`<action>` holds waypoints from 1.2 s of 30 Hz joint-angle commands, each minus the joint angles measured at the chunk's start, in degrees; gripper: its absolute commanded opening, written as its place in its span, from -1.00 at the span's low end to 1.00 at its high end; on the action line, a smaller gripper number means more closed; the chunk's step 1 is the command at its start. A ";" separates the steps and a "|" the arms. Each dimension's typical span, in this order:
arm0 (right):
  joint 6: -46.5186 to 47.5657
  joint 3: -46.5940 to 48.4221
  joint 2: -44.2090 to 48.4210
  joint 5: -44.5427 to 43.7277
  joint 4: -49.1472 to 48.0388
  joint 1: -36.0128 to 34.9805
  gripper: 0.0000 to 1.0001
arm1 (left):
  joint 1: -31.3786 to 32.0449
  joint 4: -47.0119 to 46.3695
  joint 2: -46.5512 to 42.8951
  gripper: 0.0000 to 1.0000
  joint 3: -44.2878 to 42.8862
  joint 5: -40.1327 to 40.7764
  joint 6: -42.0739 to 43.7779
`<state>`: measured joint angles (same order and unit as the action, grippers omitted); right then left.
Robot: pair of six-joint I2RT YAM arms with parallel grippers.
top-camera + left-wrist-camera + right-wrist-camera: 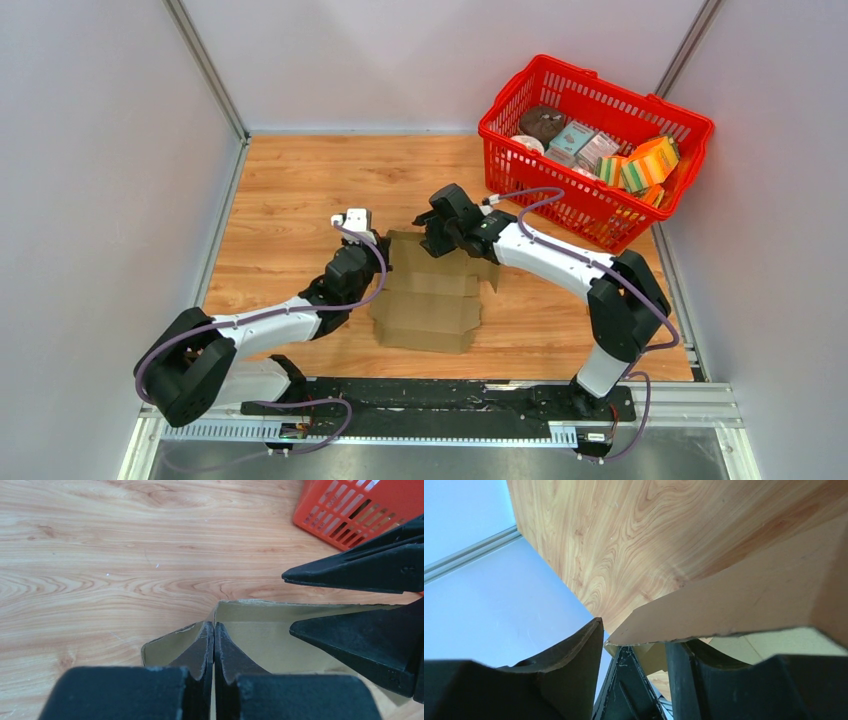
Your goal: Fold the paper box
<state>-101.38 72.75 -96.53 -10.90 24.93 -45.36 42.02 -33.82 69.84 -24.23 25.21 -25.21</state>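
Left gripper [214, 630] is pressing its fingers fully together at a flap notch of the paper box [428, 305], which is lying on the table [280, 200] between both arms. Right gripper [286, 600] is straddling the far flap, jaws partly apart, its arm reaching inward.

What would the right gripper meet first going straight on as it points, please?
The paper box flap, which sits between the right gripper's open jaws; just beyond, probably the left gripper's shut tips, though depth is unclear.
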 commanded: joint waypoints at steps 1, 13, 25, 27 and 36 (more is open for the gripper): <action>-2.59 2.48 -1.11 -2.90 1.70 -0.43 -0.01 | 0.34 -4.32 -0.41 -1.00 0.85 0.89 0.95; -1.37 0.55 -1.47 -1.50 -1.55 0.63 -0.43 | 0.34 -5.73 -1.11 -1.00 1.55 1.24 2.35; 12.08 -1.99 -1.73 0.08 -12.25 4.23 -1.00 | 0.34 -7.66 -8.92 -0.10 5.33 -0.87 5.52; 14.10 -3.84 -1.21 1.84 -14.89 5.63 -1.00 | 0.34 -7.75 -12.88 -0.07 7.08 0.62 6.66; 15.16 -9.90 -3.92 16.86 -31.68 13.10 -1.00 | -6.07 2.09 -12.73 -0.05 7.54 5.65 -6.06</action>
<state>-87.92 65.63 -98.59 -2.57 4.99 -34.98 39.03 -35.83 52.69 -16.21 31.42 -23.00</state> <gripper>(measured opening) 0.009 0.438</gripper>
